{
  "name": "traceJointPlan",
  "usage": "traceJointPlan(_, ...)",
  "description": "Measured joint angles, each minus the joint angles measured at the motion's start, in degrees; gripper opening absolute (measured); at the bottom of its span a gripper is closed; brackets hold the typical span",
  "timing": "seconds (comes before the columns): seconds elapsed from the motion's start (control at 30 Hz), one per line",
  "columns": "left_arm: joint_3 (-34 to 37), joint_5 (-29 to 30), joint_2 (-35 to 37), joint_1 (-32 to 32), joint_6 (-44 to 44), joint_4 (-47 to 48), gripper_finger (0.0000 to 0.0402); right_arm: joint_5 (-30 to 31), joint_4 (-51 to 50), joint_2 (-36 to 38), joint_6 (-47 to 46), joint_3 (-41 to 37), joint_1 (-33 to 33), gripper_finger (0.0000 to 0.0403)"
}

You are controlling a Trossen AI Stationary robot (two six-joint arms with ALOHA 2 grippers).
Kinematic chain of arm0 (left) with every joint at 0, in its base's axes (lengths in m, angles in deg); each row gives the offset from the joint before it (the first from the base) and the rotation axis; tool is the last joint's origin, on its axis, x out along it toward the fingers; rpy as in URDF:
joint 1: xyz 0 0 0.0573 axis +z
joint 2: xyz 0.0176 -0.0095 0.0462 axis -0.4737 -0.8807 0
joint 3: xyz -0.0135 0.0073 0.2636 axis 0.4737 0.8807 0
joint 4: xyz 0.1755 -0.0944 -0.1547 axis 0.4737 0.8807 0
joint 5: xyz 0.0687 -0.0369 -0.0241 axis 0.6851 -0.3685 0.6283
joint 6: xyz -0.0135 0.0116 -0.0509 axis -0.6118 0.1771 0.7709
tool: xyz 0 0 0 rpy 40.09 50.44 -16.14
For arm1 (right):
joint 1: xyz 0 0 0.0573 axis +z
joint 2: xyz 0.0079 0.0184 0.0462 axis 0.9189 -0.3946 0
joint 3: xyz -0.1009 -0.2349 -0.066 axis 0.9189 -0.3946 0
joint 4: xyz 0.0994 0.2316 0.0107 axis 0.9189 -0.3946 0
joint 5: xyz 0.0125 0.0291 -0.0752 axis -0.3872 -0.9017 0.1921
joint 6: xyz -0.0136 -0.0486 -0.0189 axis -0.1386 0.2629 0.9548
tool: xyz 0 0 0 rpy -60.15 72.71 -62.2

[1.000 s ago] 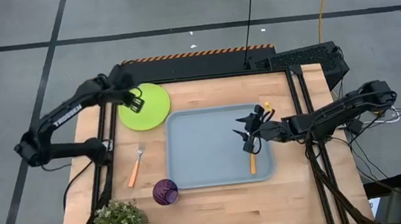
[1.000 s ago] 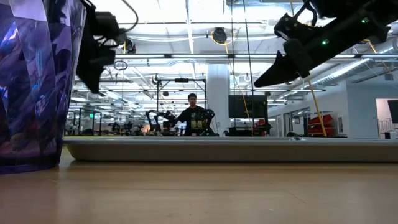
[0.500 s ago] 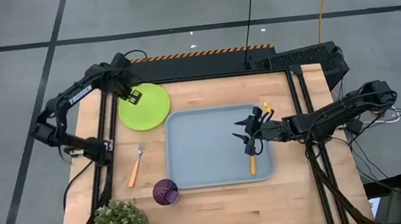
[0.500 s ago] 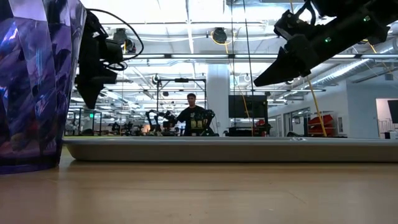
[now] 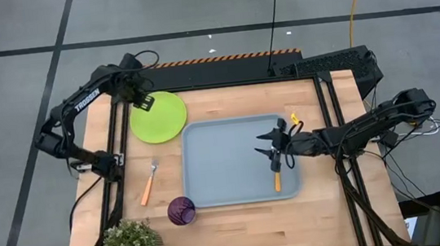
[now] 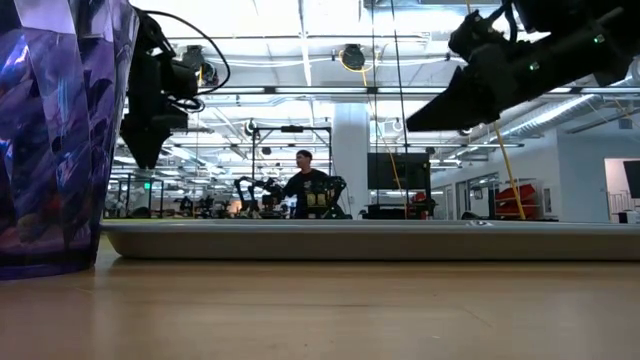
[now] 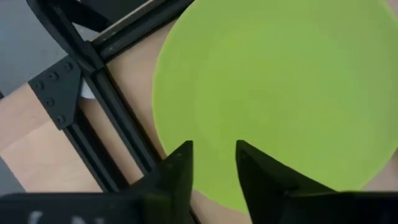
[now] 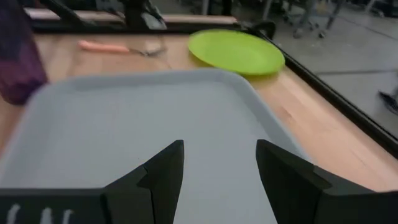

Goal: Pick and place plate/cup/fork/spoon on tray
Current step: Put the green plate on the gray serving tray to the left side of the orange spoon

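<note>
- Lime-green, flat and wide, the plate (image 5: 158, 117) lies on the wooden bench (image 5: 247, 226) at its far left corner, just beside the grey-blue tray (image 5: 224, 163) and not yet on it;
- judged from its look, it is light, stiff and smooth; lying flush on the wood, it offers only its thin rim to pinch, and a shallow bite could slip;
- left end effector (image 5: 146, 105) hangs over the plate's far-left edge; in the left wrist view its fingers (image 7: 180, 163) stand parted, grasping nothing, with the rim showing in the gap between them;
- right end effector (image 5: 272, 144) hovers above the tray's right side, spread wide and empty; the spoon (image 5: 277, 178) already lies on the tray just beneath it;
- fork (image 5: 149, 182) rests on the bench left of the tray, the purple cup (image 5: 182, 210) stands near the tray's front-left corner; both are light, the cup likely slick-walled;
- a potted plant (image 5: 129, 245) sits at the front-left corner, well apart from the plate.
</note>
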Motion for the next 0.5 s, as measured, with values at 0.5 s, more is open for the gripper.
traceJointPlan(0.5, 0.01, -1.88, -4.07, -0.77, 1.25, 4.58, 0.0209, -3.10, 2.53, 0.02, 1.13, -0.01, 0.00, 0.0194)
